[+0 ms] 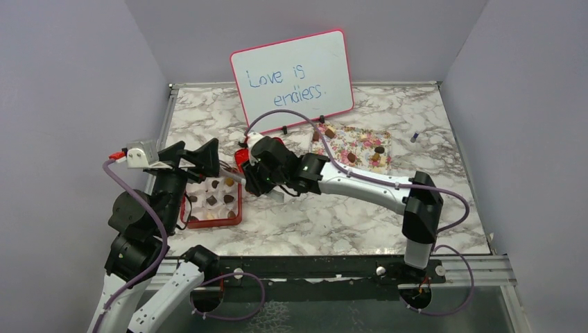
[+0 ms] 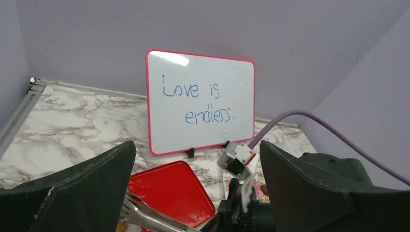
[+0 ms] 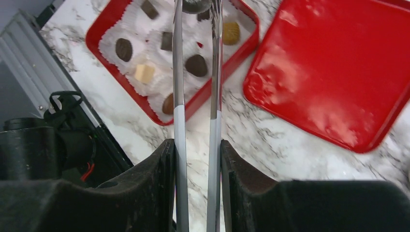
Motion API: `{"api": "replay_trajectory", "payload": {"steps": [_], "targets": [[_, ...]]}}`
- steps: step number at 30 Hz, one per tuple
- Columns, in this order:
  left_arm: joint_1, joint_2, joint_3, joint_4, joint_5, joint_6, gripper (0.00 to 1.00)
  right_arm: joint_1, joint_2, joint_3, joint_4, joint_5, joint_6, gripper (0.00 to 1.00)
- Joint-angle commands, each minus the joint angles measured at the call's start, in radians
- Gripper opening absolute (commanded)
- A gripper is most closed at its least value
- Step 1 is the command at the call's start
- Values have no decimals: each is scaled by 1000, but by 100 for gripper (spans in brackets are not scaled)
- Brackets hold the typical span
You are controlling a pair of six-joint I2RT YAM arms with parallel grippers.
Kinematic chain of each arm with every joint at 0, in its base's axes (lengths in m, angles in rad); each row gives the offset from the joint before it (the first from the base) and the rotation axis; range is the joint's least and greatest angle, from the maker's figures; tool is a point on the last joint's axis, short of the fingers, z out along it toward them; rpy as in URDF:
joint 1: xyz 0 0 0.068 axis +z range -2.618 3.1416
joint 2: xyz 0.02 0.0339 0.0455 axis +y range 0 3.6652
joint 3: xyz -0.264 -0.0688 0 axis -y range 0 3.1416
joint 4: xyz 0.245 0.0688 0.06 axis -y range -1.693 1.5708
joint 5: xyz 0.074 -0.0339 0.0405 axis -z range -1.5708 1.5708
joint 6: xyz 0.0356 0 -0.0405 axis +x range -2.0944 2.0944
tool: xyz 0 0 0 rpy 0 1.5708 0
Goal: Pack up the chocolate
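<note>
The chocolate pieces (image 3: 196,65) sit in white paper cups in the open red box (image 3: 93,37), which is at the left in the top view (image 1: 210,223). More chocolate pieces (image 1: 379,149) lie on the flower-patterned tray (image 1: 357,139) at the back right. My right gripper (image 3: 196,150) is shut on metal tongs (image 3: 178,96). The tong tips pinch a dark chocolate piece (image 3: 196,5) over the box. My left gripper (image 2: 196,145) is open and empty, above the box's far left side (image 1: 197,156).
The glossy red lid (image 3: 333,67) lies flat just right of the box, also seen in the left wrist view (image 2: 169,191). A pink-framed whiteboard (image 1: 292,78) stands at the back. A small bottle (image 1: 414,137) stands at the far right.
</note>
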Motion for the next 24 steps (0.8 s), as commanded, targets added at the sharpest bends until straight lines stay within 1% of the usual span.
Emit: {"api": "replay_trajectory", "payload": {"steps": [1,5,13,18,20,24], "targets": [[-4,-25,10,-23,3,-58,99,40,79,104,101,-30,-52,35],[-4,-55,3,-25,-1,-69,99,80,156,185,106,-12,-80,35],[-4,-93,-13,-33,-35,-57,99,115,316,356,66,14,-120,36],[-12,-110,-3,-35,-68,-52,99,130,459,545,-72,117,-132,36],[-21,-113,-3,-36,-76,-45,99,134,479,566,-81,144,-144,36],[-33,-121,-3,-39,-87,-21,99,135,477,544,-60,175,-147,36]]}}
